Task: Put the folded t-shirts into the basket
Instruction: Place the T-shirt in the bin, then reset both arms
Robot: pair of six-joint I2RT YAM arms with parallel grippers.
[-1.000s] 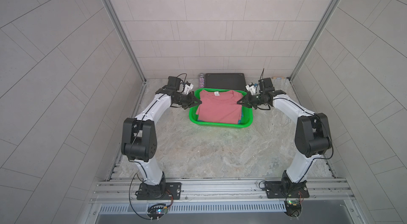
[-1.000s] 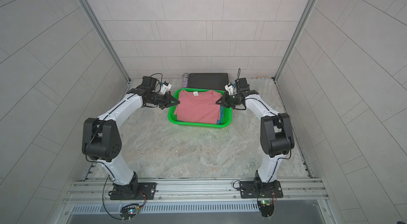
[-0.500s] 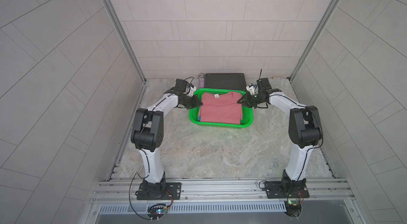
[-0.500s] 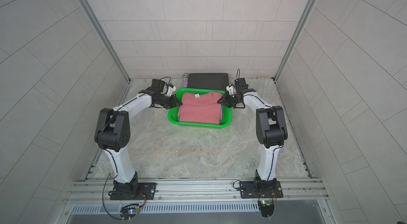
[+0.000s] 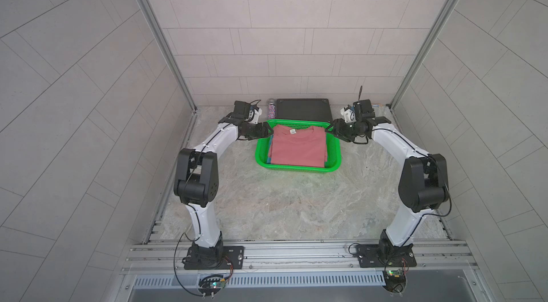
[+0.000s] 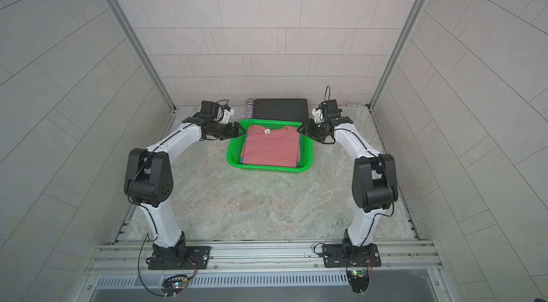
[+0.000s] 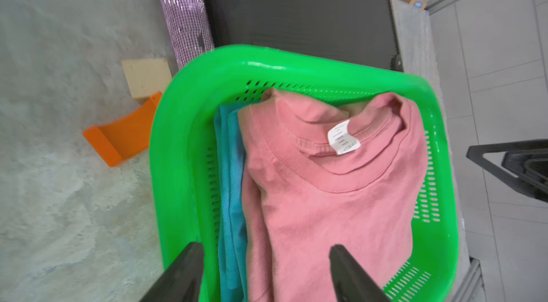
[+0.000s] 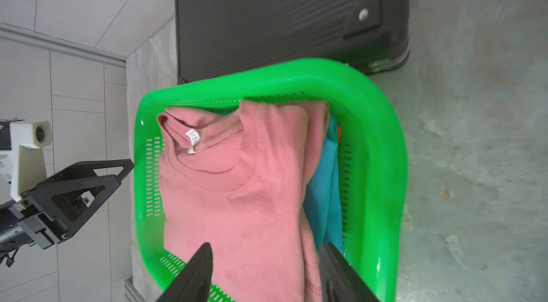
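Uppermost, pink tee (image 5: 296, 149), collar toward briefcase (image 5: 304, 109)

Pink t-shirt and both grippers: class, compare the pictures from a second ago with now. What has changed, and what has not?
The pink t-shirt, gripped at both sides a second ago, is still in the basket, on the blue t-shirt. The left gripper and right gripper have opened and let go. The basket and the black case stayed put.
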